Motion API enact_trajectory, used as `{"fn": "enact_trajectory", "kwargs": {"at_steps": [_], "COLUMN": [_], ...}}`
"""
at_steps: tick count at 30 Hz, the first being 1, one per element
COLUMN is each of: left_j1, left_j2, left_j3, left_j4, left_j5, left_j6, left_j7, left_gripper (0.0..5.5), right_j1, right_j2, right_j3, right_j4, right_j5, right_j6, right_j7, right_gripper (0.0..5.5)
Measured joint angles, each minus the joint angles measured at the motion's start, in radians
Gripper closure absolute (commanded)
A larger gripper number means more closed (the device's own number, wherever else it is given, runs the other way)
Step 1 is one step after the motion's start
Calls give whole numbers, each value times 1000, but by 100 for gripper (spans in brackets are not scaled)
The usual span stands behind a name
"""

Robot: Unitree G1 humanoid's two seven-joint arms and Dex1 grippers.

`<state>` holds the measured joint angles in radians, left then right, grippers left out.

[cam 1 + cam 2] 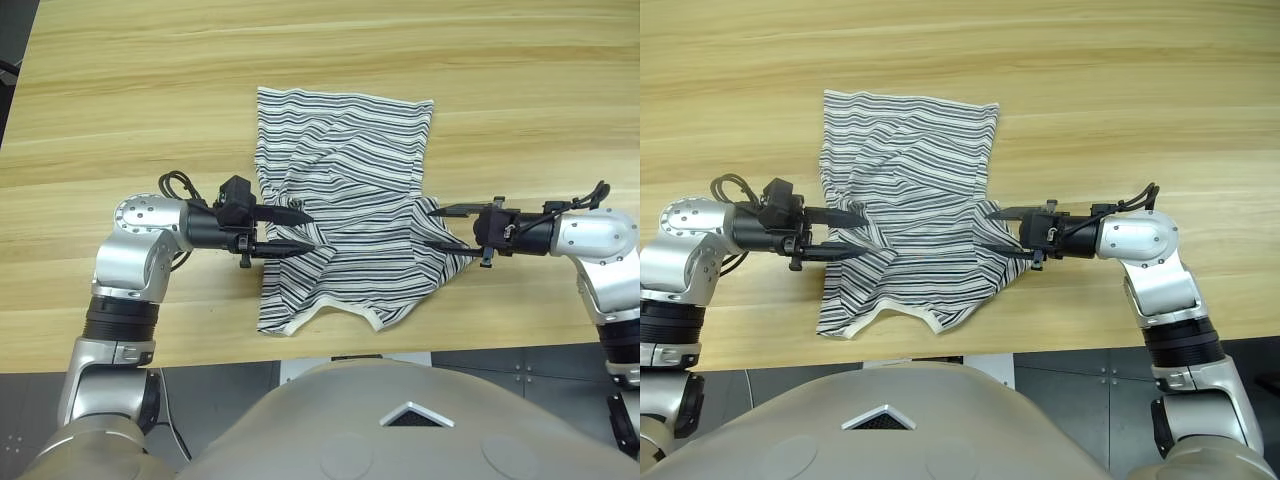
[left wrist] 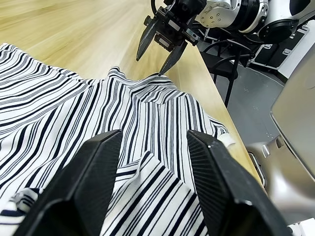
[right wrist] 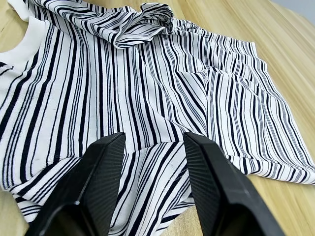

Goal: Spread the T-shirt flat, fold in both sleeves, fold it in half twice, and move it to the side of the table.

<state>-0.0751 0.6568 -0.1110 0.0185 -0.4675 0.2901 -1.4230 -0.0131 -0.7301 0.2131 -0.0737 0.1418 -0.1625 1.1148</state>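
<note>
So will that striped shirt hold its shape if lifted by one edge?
Likely flop: the shirt already lies in wrinkles and folds, so it should sag. Probably light, being thin cloth. Pushed, it may bunch rather than slide on the table.

Both wrist views' edges cut off the T-shirt (image 2: 98,113). Whether the left gripper (image 1: 307,232) or right gripper (image 1: 432,228) touches it cannot be told.

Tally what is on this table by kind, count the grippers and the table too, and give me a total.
Striped T-shirt: 1
Grippers: 2, the left gripper and the right gripper, both open at the shirt's sides
Wooden table: 1
Total: 4
</note>
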Motion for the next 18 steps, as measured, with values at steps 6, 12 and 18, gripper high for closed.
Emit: {"fn": "enact_trajectory", "kwargs": {"at_steps": [6, 12, 18], "left_j1": [-5, -34, -19], "left_j2": [-24, -57, -62], "left_j3": [60, 107, 107], "left_j4": [40, 79, 78], "left_j5": [0, 1, 12], "left_j6": [-64, -98, -125], "left_j7": [58, 114, 138], "left_gripper": [274, 274, 274], "right_j1": [-36, -76, -34], "right_j2": [-37, -116, -108], "right_j3": [-101, -61, 12], "right_j4": [68, 117, 76], "right_j5": [245, 329, 291], "right_j6": [412, 827, 839], "right_j7": [69, 138, 111], "right_gripper": [333, 333, 333]}}
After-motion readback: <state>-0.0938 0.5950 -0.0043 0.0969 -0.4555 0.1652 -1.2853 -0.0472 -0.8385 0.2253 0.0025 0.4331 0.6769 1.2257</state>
